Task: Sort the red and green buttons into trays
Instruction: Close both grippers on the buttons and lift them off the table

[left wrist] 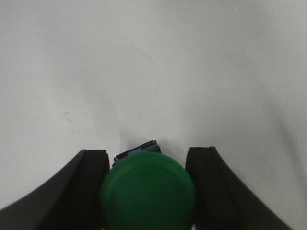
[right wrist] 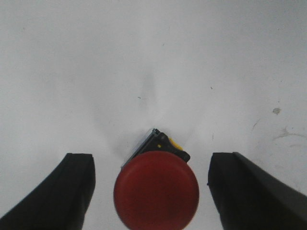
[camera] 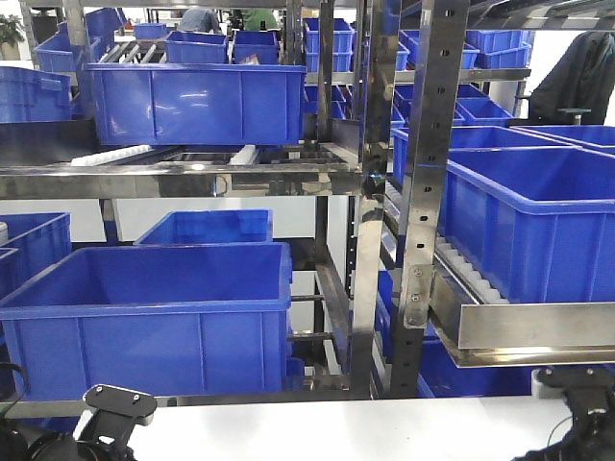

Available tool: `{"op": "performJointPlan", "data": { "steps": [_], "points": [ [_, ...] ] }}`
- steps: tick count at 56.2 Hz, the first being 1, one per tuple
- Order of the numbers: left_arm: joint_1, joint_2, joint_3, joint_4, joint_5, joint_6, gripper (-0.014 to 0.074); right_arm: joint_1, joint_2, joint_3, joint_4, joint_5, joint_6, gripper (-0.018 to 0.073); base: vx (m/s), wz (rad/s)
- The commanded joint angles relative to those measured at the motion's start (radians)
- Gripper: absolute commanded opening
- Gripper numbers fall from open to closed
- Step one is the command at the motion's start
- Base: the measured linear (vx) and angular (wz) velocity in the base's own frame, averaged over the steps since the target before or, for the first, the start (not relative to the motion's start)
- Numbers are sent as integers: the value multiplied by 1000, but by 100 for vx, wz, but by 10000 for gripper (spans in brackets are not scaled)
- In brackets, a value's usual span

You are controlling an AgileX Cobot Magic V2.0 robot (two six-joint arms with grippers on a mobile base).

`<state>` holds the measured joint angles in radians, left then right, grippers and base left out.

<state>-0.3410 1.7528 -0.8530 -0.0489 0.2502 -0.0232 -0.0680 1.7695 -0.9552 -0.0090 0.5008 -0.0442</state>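
Observation:
The green button has a round green cap over a dark block with a blue strip, and it rests on the white tabletop. My left gripper is shut on it, and the cap overlaps both black fingers. In the right wrist view, the red button shows a red mushroom cap on a black-and-clear block with a yellow tab. My right gripper is open around it, with white table visible on each side of the cap. The trays are out of view.
In the front view, deep blue crates sit on steel shelving behind the white table. Black parts of my arms show at the lower left and lower right.

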Motion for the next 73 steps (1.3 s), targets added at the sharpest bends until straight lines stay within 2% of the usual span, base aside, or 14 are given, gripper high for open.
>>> {"op": "performJointPlan", "data": {
  "steps": [1,15,23,42,50,57,73],
  "points": [
    [-2,-43,-27,-3,-58,-1,129,-4,-18,-29,-3,-62,-15,554,0,0],
    [-2,-43,-27,-3,-59,-1,129,-5,6,-27,9,-83,-9,544,0,0],
    [-2,-43,-27,-3,-59,-1,129,-5,6,-27,9,-91,-9,479,0,0],
    [-2,-43,-27,-3,-59,-1,129,-5,6,-27,9,-50,-9,111,0,0],
    [-2,-44,-27,-3,-60,-1,128,-5,3,-27,9,-43,-8,-17,0,0],
    [-2,-56,-27,-3,-58,-1,111,-3,-13,-27,9,-38,-8,-13,0,0],
    [-2,-193,-27,-3,-36,-11,-8,-2,-148,-27,67,-38,-21,-10,0,0]
  ]
}}
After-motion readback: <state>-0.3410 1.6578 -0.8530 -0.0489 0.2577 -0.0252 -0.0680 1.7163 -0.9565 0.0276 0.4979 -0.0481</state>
